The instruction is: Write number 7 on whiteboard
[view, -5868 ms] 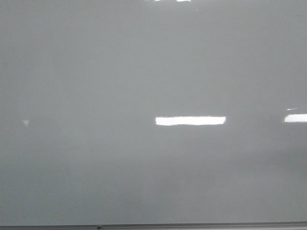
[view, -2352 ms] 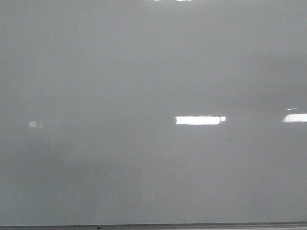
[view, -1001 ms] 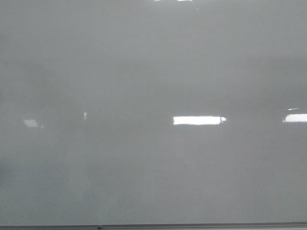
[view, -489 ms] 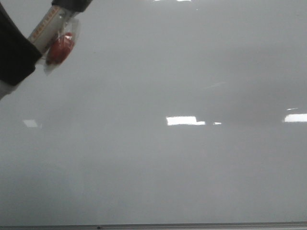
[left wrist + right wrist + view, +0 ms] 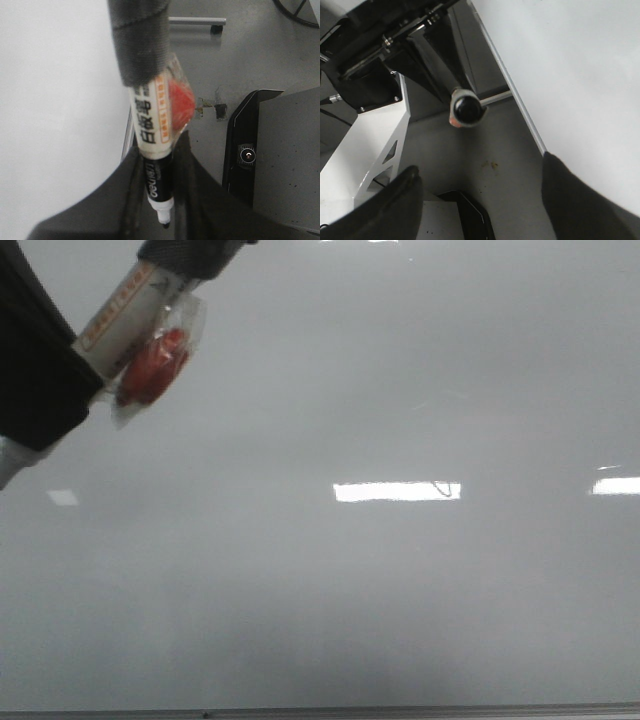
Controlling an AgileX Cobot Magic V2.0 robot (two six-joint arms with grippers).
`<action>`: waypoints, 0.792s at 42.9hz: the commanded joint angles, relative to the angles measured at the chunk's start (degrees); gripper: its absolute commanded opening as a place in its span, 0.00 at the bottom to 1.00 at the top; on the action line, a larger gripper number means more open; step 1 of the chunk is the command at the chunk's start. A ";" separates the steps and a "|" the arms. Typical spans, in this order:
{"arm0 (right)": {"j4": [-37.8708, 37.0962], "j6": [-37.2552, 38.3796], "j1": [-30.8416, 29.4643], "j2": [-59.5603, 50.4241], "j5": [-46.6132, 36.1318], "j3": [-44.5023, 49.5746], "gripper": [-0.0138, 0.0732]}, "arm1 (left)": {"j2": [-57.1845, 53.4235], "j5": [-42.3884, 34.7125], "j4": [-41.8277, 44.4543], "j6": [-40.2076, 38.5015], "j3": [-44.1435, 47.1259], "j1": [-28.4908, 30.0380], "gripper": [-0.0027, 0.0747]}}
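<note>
The whiteboard [image 5: 400, 590] fills the front view, glossy pale grey with bright rectangular reflections [image 5: 395, 491]. No number 7 shows on it. My left gripper [image 5: 70, 365] is at the upper left in front of the board, shut on a marker [image 5: 125, 315] that has a white label and a red piece in clear wrap [image 5: 152, 365]. In the left wrist view the gripper [image 5: 159, 200] clamps the marker's black barrel [image 5: 155, 180], with the board [image 5: 50, 100] beside it. My right gripper [image 5: 481, 170] is open and empty, by the marker's back end.
The board's thin grey strip [image 5: 400, 708] runs along the bottom of the front view. A dark grey box [image 5: 280, 160] and a metal bar [image 5: 197, 20] stand over grey floor. The right wrist view shows a white frame [image 5: 375, 150] and black arm parts [image 5: 370, 75].
Earlier the board was bare in the front view. My left gripper with the marker has come in at the upper left and moved a little right and down.
</note>
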 commanded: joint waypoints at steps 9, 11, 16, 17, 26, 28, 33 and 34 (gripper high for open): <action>3.74 -3.37 7.08 11.46 -0.77 -10.48 0.76 | -1.02 -4.35 -1.45 0.15 -1.91 -0.39 0.07; 3.74 -3.37 7.83 12.77 -0.62 -11.37 0.76 | -1.02 -4.55 -1.45 0.15 -1.91 -0.39 0.07; 3.67 -3.59 9.32 15.01 -0.73 -12.64 0.76 | -1.02 -4.55 -1.45 0.15 -1.91 -0.39 0.07; 3.67 -3.59 9.57 15.41 -0.73 -12.75 0.76 | -1.02 -4.55 -1.45 0.15 -1.91 -0.39 0.07; 3.84 -3.59 9.70 16.87 -0.92 -13.24 0.70 | -1.02 -5.20 -1.45 0.15 -1.91 -0.39 0.07; 3.84 -3.59 9.70 16.98 -0.86 -13.24 0.64 | -1.02 -5.42 -1.45 0.15 -1.91 -0.39 0.07; 3.84 -3.59 9.70 17.35 -0.81 -13.24 0.49 | -1.02 -6.48 -1.56 0.15 -1.91 -0.39 0.07; 3.84 -3.59 9.70 17.52 -0.81 -13.24 0.47 | -1.02 -6.64 -1.56 0.15 -1.91 -0.39 0.07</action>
